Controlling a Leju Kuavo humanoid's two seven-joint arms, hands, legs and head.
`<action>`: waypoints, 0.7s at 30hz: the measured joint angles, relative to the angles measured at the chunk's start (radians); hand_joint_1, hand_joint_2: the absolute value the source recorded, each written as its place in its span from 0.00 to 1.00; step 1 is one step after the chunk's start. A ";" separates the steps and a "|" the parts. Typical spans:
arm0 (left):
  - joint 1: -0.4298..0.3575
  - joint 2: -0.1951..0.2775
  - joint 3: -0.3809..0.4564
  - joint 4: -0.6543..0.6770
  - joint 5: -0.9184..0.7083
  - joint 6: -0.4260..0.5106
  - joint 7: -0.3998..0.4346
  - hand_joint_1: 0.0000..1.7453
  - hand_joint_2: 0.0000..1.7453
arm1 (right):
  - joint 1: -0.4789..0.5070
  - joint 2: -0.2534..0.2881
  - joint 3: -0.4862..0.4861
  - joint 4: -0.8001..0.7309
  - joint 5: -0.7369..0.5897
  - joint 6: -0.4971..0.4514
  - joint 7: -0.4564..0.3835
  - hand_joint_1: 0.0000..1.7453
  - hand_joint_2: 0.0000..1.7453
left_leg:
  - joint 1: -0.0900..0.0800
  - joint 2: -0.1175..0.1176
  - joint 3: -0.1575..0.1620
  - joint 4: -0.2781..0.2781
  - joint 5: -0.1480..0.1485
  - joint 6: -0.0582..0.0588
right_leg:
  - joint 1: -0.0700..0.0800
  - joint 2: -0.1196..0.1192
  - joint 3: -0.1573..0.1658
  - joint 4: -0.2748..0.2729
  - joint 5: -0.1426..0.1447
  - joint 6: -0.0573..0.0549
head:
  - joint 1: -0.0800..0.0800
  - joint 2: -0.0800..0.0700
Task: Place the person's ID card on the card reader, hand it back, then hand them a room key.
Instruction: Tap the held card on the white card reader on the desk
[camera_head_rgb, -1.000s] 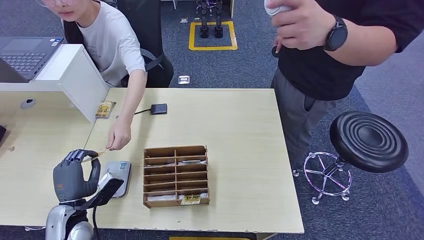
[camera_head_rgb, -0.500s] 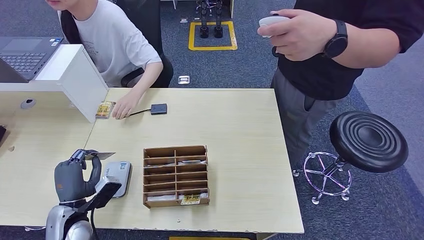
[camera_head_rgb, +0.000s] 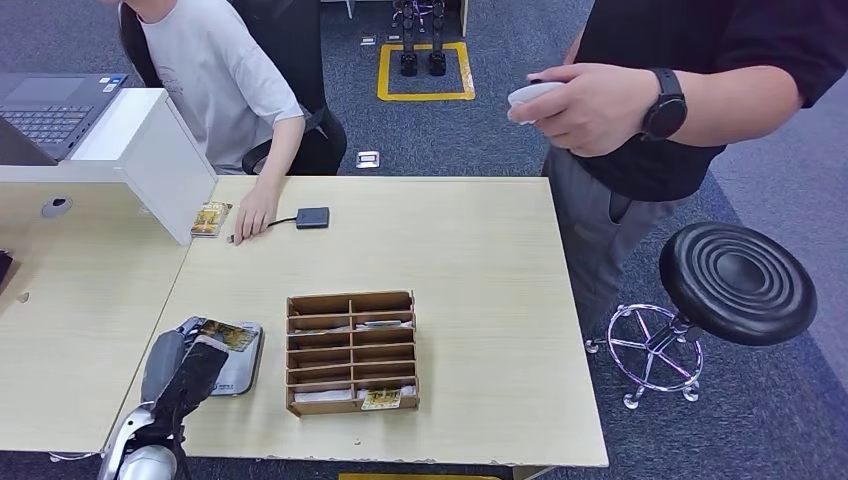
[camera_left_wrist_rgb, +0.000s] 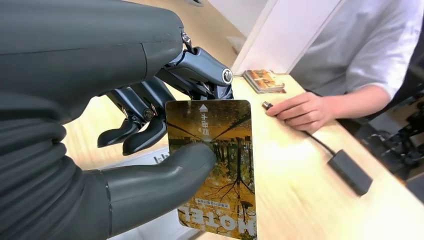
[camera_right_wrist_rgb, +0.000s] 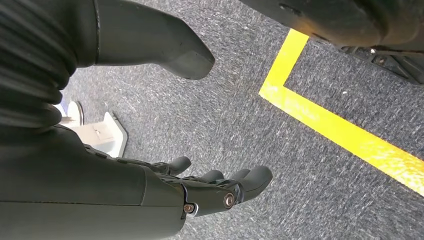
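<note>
The left hand (camera_left_wrist_rgb: 150, 150) pinches the ID card (camera_left_wrist_rgb: 212, 165) between thumb and fingers, now lowered flat over the card reader (camera_head_rgb: 235, 362) near the table's (camera_head_rgb: 480, 250) front left edge, having been upright before. The right hand (camera_right_wrist_rgb: 165, 190) hangs empty, fingers apart. The wooden organizer (camera_head_rgb: 351, 352) holds cards in several slots.

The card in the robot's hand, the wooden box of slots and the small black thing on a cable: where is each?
card (camera_left_wrist_rgb: 220, 165): left wrist view, on its printed face.
wooden box (camera_head_rgb: 351, 351): head view, on a middle divider.
small black thing (camera_head_rgb: 313, 217): head view, on its top.
</note>
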 joint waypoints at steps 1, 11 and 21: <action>0.000 0.001 0.000 0.004 -0.008 -0.003 0.008 1.00 1.00 | 0.000 0.000 0.000 0.000 -0.001 -0.001 0.000 0.00 1.00 | 0.000 0.000 0.000 0.000 0.000 0.000 | 0.000 0.000 0.000 0.000 0.000 0.000 | 0.000 0.000; -0.011 0.009 0.000 0.078 -0.122 0.020 0.073 1.00 1.00 | 0.000 0.000 0.008 0.000 -0.008 -0.001 0.004 0.00 1.00 | 0.000 0.000 0.000 0.000 0.000 0.000 | 0.000 0.000 0.000 0.000 0.000 0.000 | 0.000 0.000; -0.042 0.010 0.001 0.172 -0.208 0.061 0.104 1.00 1.00 | 0.000 0.000 0.021 0.000 -0.013 0.000 0.004 0.00 1.00 | 0.000 0.000 0.000 0.000 0.000 0.000 | 0.000 0.000 0.001 0.000 0.000 0.000 | 0.000 0.000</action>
